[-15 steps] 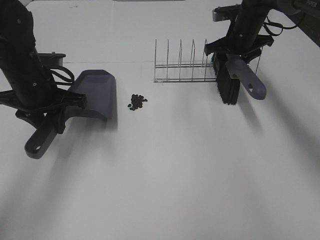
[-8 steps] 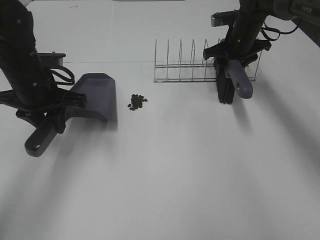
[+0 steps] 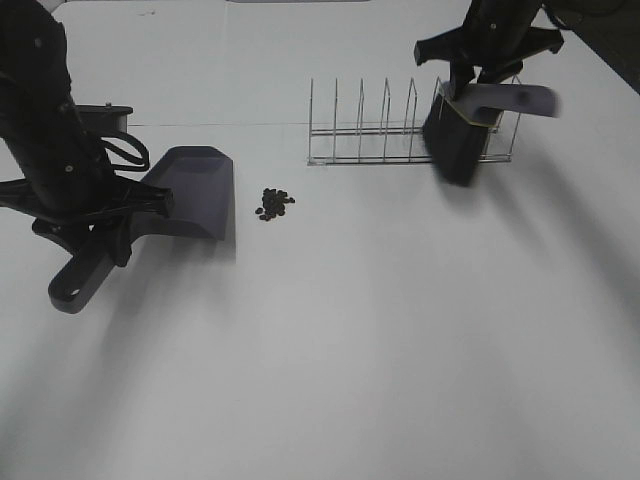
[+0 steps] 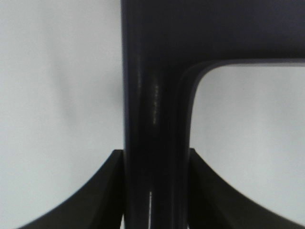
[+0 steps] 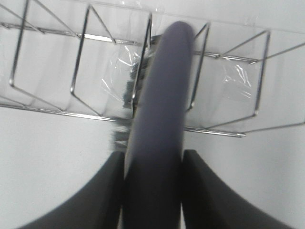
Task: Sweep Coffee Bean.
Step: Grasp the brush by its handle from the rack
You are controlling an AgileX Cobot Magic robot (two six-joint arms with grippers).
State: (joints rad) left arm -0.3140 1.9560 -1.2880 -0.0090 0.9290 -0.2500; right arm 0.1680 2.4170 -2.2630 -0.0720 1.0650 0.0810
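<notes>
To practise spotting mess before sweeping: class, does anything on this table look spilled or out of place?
Yes. The coffee beans lie loose in a small heap on the bare table, just right of the dustpan mouth and not touching it. The brush is blurred, so its tilt is unclear.

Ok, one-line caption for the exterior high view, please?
Left gripper holds the dustpan near the coffee beans; right gripper holds the brush by the wire rack.
</notes>
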